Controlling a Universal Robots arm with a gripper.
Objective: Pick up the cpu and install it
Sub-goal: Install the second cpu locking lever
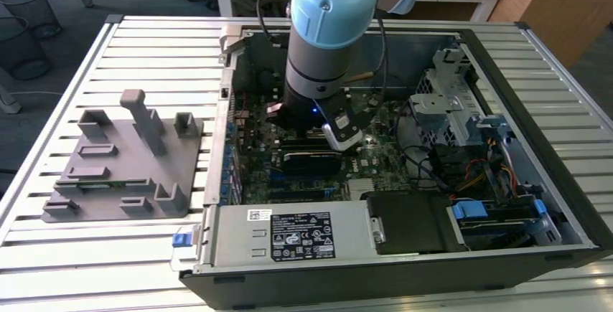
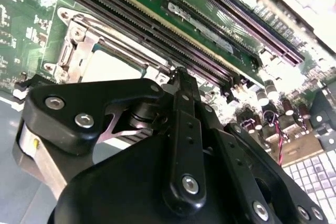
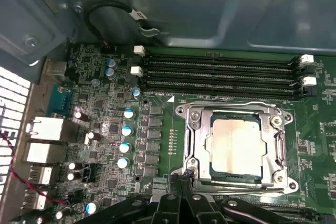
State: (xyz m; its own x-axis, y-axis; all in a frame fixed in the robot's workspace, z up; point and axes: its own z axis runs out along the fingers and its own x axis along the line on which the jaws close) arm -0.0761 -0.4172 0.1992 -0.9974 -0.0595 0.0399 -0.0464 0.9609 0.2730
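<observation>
The cpu is a silvery square chip lying flat in the metal socket frame on the green motherboard. It also shows beside the black gripper body in the second wrist view, cpu. My gripper hangs just above the board at one edge of the socket frame, apart from the chip. Its fingers are pressed together with nothing between them. In the exterior view the arm reaches down into the open computer case over the board's middle.
Long memory slots run along one side of the socket; capacitors and ports stand on another. A grey plastic fixture with upright blocks lies on the slatted table at the exterior view's left. Drive cage and cables fill the case's right.
</observation>
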